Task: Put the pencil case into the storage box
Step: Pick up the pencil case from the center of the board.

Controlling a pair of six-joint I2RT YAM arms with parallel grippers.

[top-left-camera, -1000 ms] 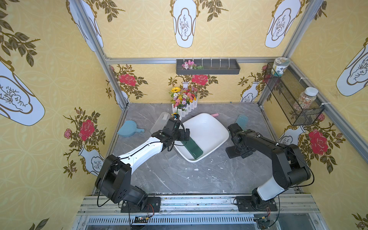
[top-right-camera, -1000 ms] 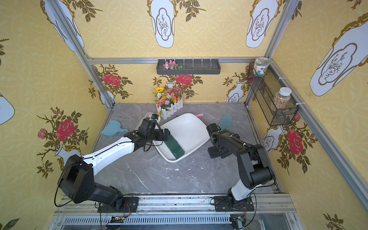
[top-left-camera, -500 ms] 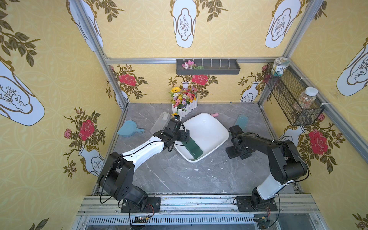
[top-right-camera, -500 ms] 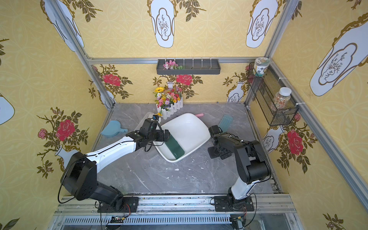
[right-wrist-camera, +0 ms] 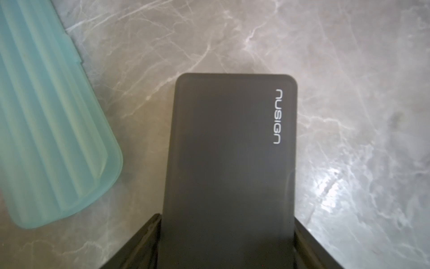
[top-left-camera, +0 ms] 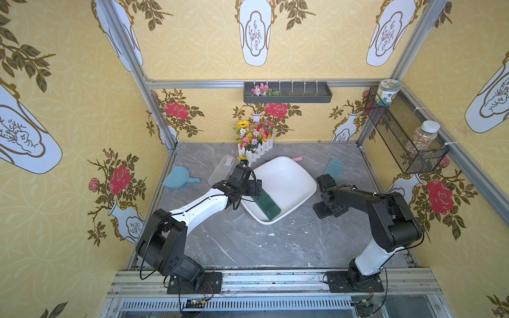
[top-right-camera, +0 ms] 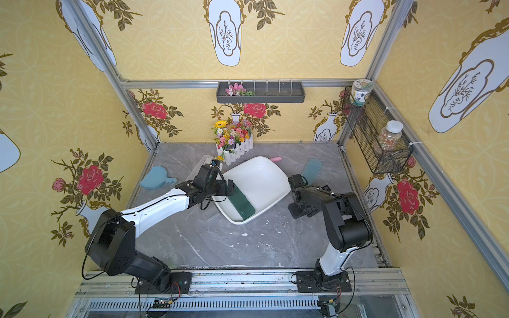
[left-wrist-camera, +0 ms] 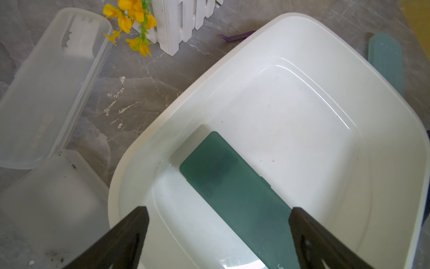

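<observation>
The white storage box (top-left-camera: 289, 176) (top-right-camera: 260, 176) (left-wrist-camera: 302, 111) lies mid-table, tilted diagonally. A dark green pencil case (top-left-camera: 266, 206) (top-right-camera: 243, 206) (left-wrist-camera: 232, 193) rests flat inside it along its near-left wall. My left gripper (top-left-camera: 252, 186) (left-wrist-camera: 218, 212) hangs open above that case's end, holding nothing. Right of the box, a black pencil case (right-wrist-camera: 232, 139) (top-left-camera: 321, 212) lies on the table. My right gripper (top-left-camera: 332, 208) (right-wrist-camera: 227, 220) points down at it, one finger pressed against each long side.
A ribbed light teal case (top-left-camera: 333, 168) (right-wrist-camera: 51, 116) lies behind the right arm. A frosted clear case (top-left-camera: 221, 169) (left-wrist-camera: 46, 81) and a second clear one (left-wrist-camera: 51, 198) sit left of the box. A blue hand mirror (top-left-camera: 177, 177), flower fence (top-left-camera: 254, 143) and pink item (top-left-camera: 297, 159) are nearby.
The right gripper's jaws have narrowed onto the sides of the black pencil case. The left arm has hardly moved and stays open over the box.
</observation>
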